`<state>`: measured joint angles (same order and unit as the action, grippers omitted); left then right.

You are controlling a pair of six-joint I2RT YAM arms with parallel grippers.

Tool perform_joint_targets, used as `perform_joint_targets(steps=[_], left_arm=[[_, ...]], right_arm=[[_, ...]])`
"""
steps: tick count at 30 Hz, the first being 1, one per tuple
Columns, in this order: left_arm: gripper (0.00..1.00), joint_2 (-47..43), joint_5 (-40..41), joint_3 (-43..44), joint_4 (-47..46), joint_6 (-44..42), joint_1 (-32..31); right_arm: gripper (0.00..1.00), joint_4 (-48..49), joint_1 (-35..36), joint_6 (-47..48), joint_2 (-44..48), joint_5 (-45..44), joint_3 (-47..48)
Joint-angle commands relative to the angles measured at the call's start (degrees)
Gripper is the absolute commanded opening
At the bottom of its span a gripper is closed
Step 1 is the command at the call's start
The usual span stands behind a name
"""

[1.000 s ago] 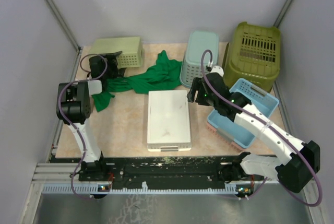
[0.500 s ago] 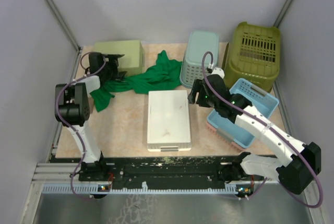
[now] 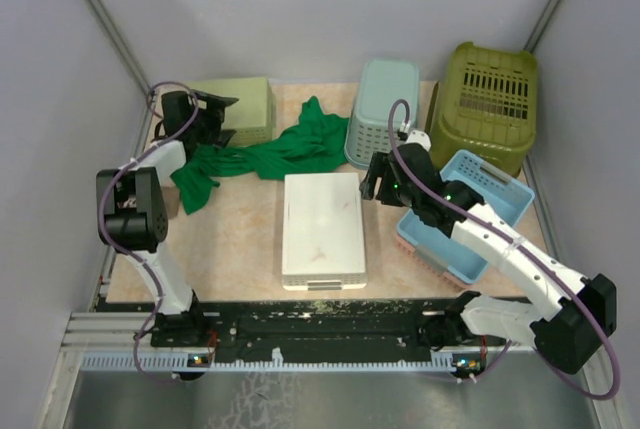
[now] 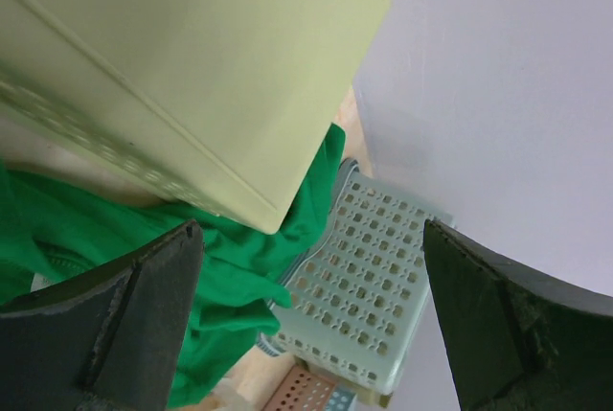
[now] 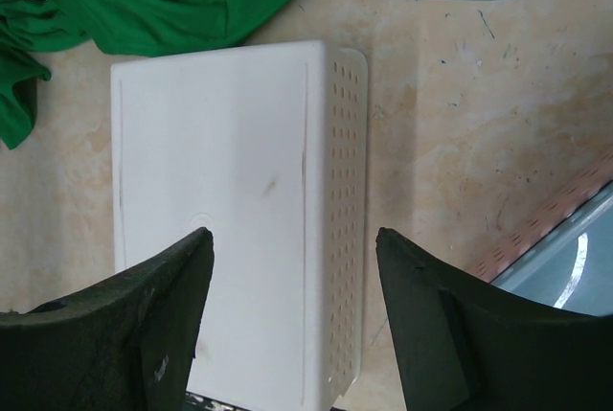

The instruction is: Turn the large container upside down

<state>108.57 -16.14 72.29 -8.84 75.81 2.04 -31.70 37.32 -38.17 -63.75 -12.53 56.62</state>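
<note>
The large container [image 3: 488,99], a deep olive-green tub, stands in the back right corner with its slotted bottom facing up. Neither wrist view shows it. My left gripper [image 3: 213,115] is open at the back left, beside the light-green tray [image 3: 245,99]. In the left wrist view my left gripper [image 4: 311,229] holds nothing and looks past the light-green tray [image 4: 192,76]. My right gripper [image 3: 373,179] is open in mid-table, well short of the tub. In the right wrist view my right gripper [image 5: 294,236] hovers empty over the right edge of a white box [image 5: 230,200].
A green cloth [image 3: 285,149] lies between the tray and a pale teal mesh basket [image 3: 383,109] standing left of the tub. A light-blue basket [image 3: 465,211] lies under my right arm. The white box [image 3: 322,229] sits at centre front. Walls close in the back and both sides.
My left arm has swung its elbow to the left and carried its open gripper a little farther back along the tray. My right arm has not moved.
</note>
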Motion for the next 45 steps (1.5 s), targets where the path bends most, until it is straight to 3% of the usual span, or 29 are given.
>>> perform_joint_targets(steps=[1,9,14,21,33,37,42,45], left_arm=[[1.0,-7.1,0.3,2.6,4.1,-15.8,-1.3],[1.0,-22.2,8.6,-2.3,14.1,-41.4,-13.0],[1.0,-33.5,7.4,-11.0,17.0,-49.1,-16.6],[1.0,-44.3,8.8,-15.3,23.2,-54.5,-17.1],[1.0,-47.3,11.2,-13.8,25.1,-53.9,-17.1],[1.0,-48.6,13.9,-11.5,26.6,-52.9,-17.1],[1.0,-50.1,19.7,-6.4,31.4,-52.5,-17.0],[1.0,-51.9,23.8,-5.1,33.0,-52.9,-17.0]], right_arm=[[0.69,3.1,-0.5,-0.2,1.9,0.6,0.1],[0.69,4.9,-0.5,-0.2,0.4,2.0,-0.4],[0.69,6.6,-0.5,-0.5,-1.2,4.1,-1.8],[0.69,10.4,-0.5,-1.6,-4.6,6.7,-5.5],[0.69,21.2,1.5,-6.2,-12.9,21.1,-9.9],[0.69,25.6,7.3,-6.6,-18.3,23.9,-5.9],[0.69,36.6,11.8,-9.1,-29.7,35.0,3.0],[0.68,38.1,12.5,-9.4,-37.4,40.3,10.6]])
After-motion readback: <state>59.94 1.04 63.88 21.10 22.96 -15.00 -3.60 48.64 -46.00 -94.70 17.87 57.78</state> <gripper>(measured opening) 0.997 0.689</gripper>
